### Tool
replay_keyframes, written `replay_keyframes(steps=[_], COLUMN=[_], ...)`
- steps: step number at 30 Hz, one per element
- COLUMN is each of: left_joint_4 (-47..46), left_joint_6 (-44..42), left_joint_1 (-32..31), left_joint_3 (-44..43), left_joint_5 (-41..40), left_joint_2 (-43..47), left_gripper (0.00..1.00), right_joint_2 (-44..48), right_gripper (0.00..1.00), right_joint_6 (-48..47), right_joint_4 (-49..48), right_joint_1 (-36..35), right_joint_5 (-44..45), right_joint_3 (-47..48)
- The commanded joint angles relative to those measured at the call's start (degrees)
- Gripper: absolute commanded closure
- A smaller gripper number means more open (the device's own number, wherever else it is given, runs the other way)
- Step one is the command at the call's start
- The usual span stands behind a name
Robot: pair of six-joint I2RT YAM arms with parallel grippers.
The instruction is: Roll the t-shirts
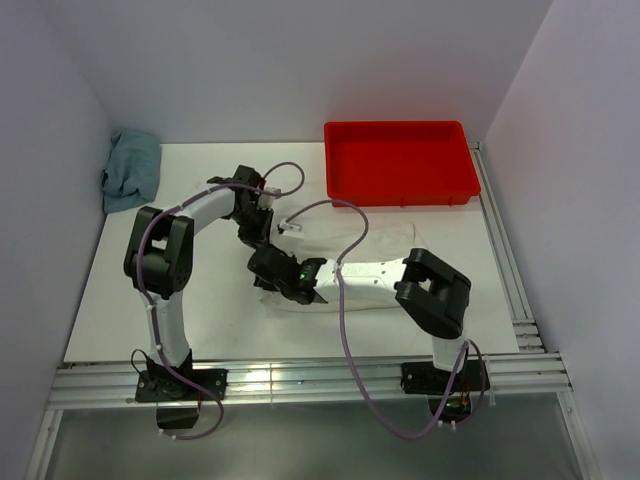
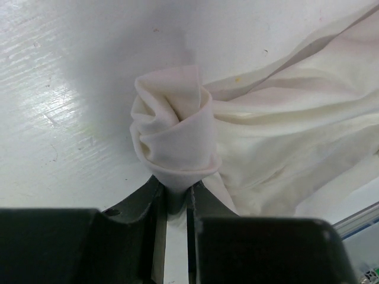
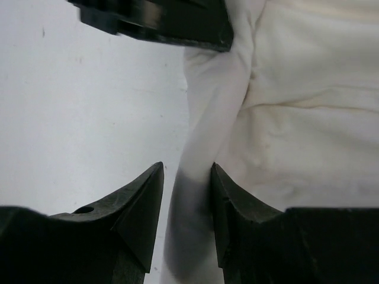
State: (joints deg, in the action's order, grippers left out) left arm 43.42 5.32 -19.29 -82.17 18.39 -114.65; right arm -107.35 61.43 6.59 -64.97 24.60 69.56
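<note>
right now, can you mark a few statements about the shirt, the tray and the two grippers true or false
1. The left gripper is clamped on a rolled end of the shirt. True.
2. The shirt lies inside the red tray. False: it lies on the table, nearer the arms than the tray.
3. A blue cloth sits in the far left corner of the table. True.
4. The right gripper is shut tight. False: its jaws stand apart, with a fold of the shirt between them.
</note>
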Motion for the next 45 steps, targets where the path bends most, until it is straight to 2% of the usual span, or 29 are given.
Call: replay_keyframes(steps=[1, 5, 9, 16, 21, 26, 30, 36, 45], left_joint_4=[0.2, 1.2, 1.5, 1.8, 2.0, 2.3, 2.3, 2.3, 2.7], left_joint_6=[-0.8, -1.0, -1.1, -1.1, -1.2, -1.4, -1.5, -1.5, -1.2], left_joint_1=[-0.7, -1.0, -1.4, -1.6, -1.8, -1.8, -1.8, -1.8, -1.8], left_joint_3=[-3.3, -4.5, -4.5, -5.1, -5.3, -5.5, -5.5, -5.4, -7.3], left_joint_5=[-5.9, -5.9, -5.8, -5.6, -5.7, -5.7, -5.8, -6.0, -6.5], left_joint_2=[-1.2, -1.8, -2.2, -2.8, -2.9, -2.9, -3.0, -3.5, -4.4], left_gripper=[0.92, 0.92, 0.92, 0.91, 0.91, 0.91, 0.91, 0.9, 0.87], right_joint_2=[-0.8, -4.5, -6.9, -9.1, -13.9, -14.8, -17.6, -20.0, -22.2], right_gripper=[0.55, 0.55, 0.55, 0.55, 0.56, 0.56, 0.56, 0.54, 0.5], right_joint_6=[-3.9, -5.5, -6.8, -10.7, -11.7, -12.5, -11.8, -11.4, -6.5], right_joint_4=[15.8, 22.9, 25.2, 21.3, 24.6, 24.3, 29.9, 31.2, 38.1], right_joint_1=[-1.8, -2.7, -3.1, -3.1, -3.1, -3.1, -3.1, -3.1, -4.8], right_joint_5=[11.1, 14.9, 16.1, 16.5, 17.8, 18.1, 20.1, 17.6, 18.1], right_joint_3=[9.2, 15.8, 19.5, 20.4, 25.7, 26.6, 31.2, 31.6, 31.6])
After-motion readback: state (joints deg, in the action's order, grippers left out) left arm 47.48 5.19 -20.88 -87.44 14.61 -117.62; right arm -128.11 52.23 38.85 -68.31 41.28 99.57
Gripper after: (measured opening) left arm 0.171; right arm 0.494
